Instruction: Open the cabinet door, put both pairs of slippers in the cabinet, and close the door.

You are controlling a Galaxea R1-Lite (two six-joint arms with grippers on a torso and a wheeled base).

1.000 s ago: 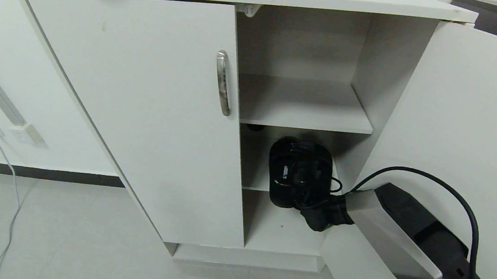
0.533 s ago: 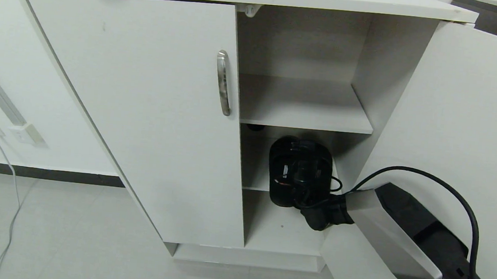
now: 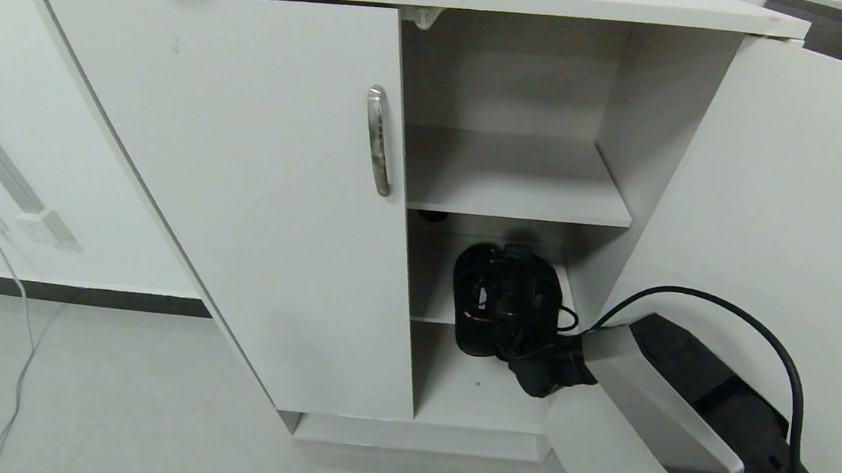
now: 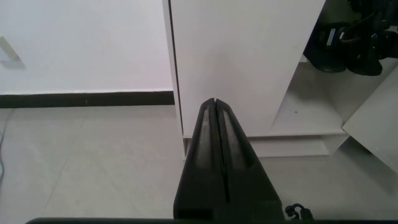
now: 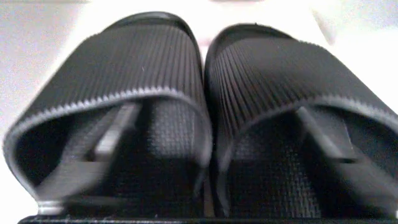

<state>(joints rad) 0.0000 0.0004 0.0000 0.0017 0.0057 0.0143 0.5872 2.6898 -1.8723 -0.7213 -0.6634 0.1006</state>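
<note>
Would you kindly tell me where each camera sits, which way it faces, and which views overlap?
Head view: on the head, looking forward and down at the white two-door cabinet; the right arm shows, letting go of the black ribbed slippers at the lower shelves.
Left wrist view: low, facing the cabinet's base and grey floor; the shut left gripper shows.
Right wrist view: close against the slippers; what seem its fingers sit under the straps.
Shared: all three views show the slippers.
</note>
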